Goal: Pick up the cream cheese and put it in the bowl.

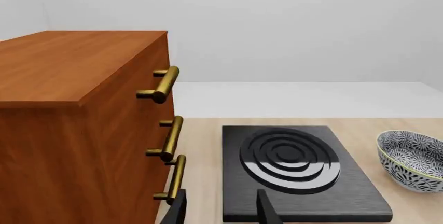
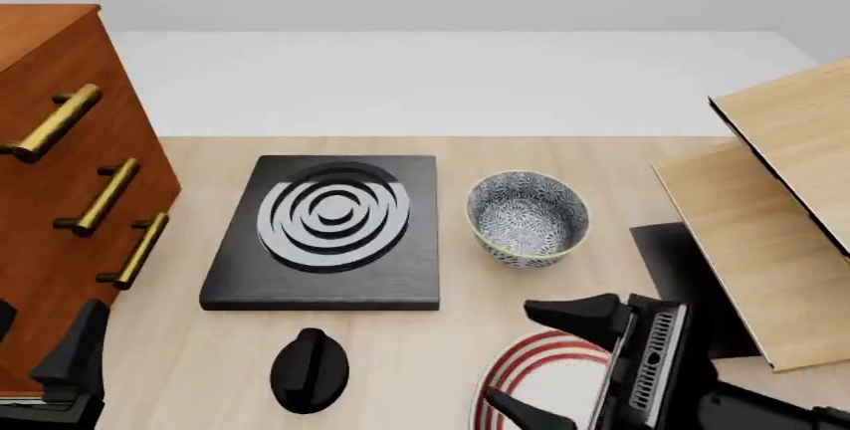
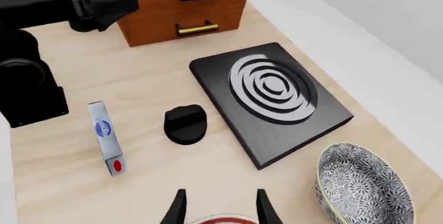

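Cream cheese (image 3: 106, 137) lies flat on table (image 3: 145, 84), near black knob (image 3: 185, 124); bowl (image 2: 528, 217) sits far-right. R gripper (image 2: 558, 358) wide, over plate (image 2: 551, 375); L gripper (image 1: 220, 208) open w/ nothing held.

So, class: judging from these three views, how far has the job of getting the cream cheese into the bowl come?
Done: nothing visible yet. The cream cheese lies flat on the table beside the black knob, and the bowl is empty. In hand: nothing; the right gripper is open over the red-ringed plate, and the left gripper is open near the stove plate. Left: reach, grasp, lift, and place the box in the bowl.
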